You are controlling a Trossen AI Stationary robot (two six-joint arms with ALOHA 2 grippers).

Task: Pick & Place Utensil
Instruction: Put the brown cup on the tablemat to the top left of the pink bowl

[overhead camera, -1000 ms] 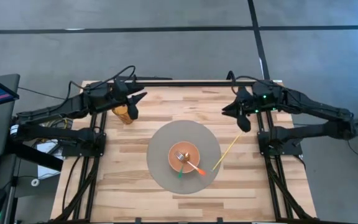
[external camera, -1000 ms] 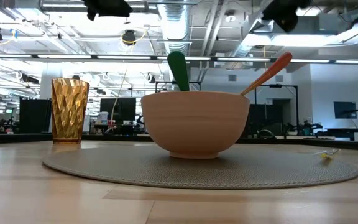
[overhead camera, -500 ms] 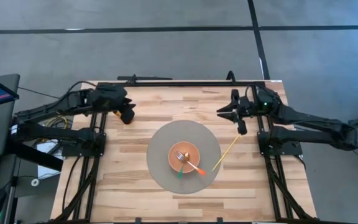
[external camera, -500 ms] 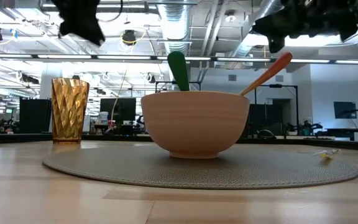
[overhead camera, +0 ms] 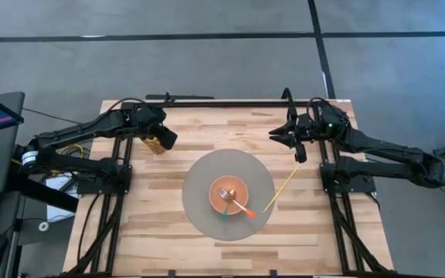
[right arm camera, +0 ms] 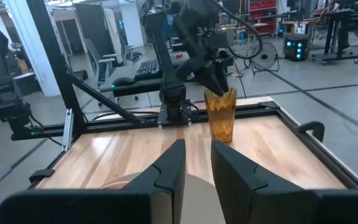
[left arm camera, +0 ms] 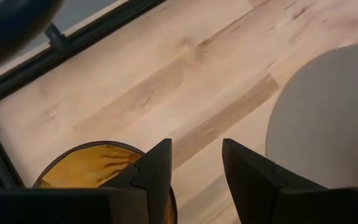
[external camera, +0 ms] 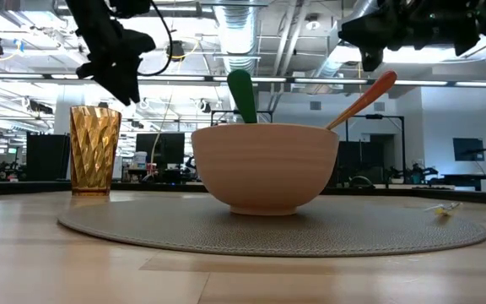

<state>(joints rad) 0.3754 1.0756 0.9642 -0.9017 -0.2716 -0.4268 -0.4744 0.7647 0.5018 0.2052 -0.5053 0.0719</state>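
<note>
Swinging back over the amber cup (overhead camera: 154,143), the left hand (overhead camera: 168,138) hangs slightly parted and empty, while the right hand (overhead camera: 290,139) hovers barely parted, empty. Both utensils (overhead camera: 234,205) already stand in the bowl (overhead camera: 229,195) on the mat (overhead camera: 199,181); the desk (overhead camera: 168,224) job looks about finished

My count: 1 wooden worktop (overhead camera: 161,208) | 1 round grey mat (overhead camera: 199,181) | 1 bowl (overhead camera: 216,188) | 2 utensils in bowl – green-handled (overhead camera: 224,215), orange-handled (overhead camera: 247,211) | 1 yellow stick-like utensil (overhead camera: 283,188), partly on mat | 1 amber tumbler (external camera: 94,150) | my 2 pincers – left gripper (overhead camera: 167,138), right gripper (overhead camera: 284,138)
</note>
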